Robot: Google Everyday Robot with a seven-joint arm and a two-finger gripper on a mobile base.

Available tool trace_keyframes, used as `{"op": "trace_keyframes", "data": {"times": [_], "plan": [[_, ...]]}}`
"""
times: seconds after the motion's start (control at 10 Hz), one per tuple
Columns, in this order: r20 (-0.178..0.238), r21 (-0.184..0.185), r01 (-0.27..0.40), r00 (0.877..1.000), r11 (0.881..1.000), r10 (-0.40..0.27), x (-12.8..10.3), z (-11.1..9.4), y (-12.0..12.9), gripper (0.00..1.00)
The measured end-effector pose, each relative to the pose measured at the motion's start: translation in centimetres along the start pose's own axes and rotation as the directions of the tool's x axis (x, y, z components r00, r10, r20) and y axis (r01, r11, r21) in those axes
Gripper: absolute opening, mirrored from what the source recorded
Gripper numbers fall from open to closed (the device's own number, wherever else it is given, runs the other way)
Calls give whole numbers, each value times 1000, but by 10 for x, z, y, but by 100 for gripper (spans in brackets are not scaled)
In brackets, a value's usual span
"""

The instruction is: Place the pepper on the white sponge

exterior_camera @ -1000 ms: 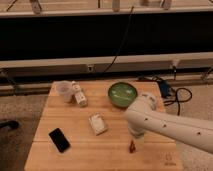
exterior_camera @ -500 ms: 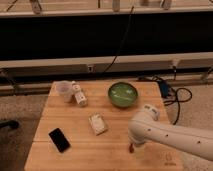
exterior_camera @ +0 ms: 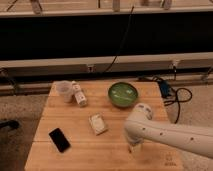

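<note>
Since the earlier frames the white robot arm (exterior_camera: 170, 135) has swung left and lower over the front right of the light wooden table (exterior_camera: 45, 155). Its gripper (exterior_camera: 135, 146) is now a little above the table surface, over the spot where the small dark red chili-shaped pepper lay a moment ago. Nothing else has shifted.

From the left, a flat black phone (exterior_camera: 59, 139) lies near the front corner. Behind it stands a clear plastic cup (exterior_camera: 64, 91), with a small white cylindrical bottle (exterior_camera: 79, 94) just beside it. Near the middle lies the off-white rectangular sponge (exterior_camera: 98, 123), its top bare. Behind and to the right of it sits the round green bowl (exterior_camera: 123, 94). The gripper is right of the sponge and nearer the front edge, apart from it.

We judge the pepper awkward to take. It is small and tapered, so a grasp off its middle could pinch only a tip, or roll it toward the near edge. A low carry could nudge the light sponge, and a rounded pepper may roll off its top.

We can only faintly make out the pepper itself. We cannot tell whether the gripper is wide, narrow or already holding it. The arm runs out of view at the right.
</note>
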Motion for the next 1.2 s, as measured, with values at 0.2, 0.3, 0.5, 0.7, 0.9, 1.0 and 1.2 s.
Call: {"op": "trace_keyframes", "data": {"times": [0.2, 0.3, 0.5, 0.7, 0.9, 1.0, 1.2], "plan": [[-3, 1, 13, 1000, 1000, -13, -6, -8, -5, 80], [-3, 0, 17, 1000, 1000, -17, -13, -5, -7, 80], [7, -2, 17, 1000, 1000, -17, -20, 7, -3, 80], [17, -2, 20, 1000, 1000, -20, -9, 17, 1, 80], [18, 0, 21, 1000, 1000, -21, 8, 25, 5, 80], [19, 0, 21, 1000, 1000, -21, 9, 23, 5, 80], [18, 0, 31, 999, 1000, -31, -4, 16, 0, 80]]}}
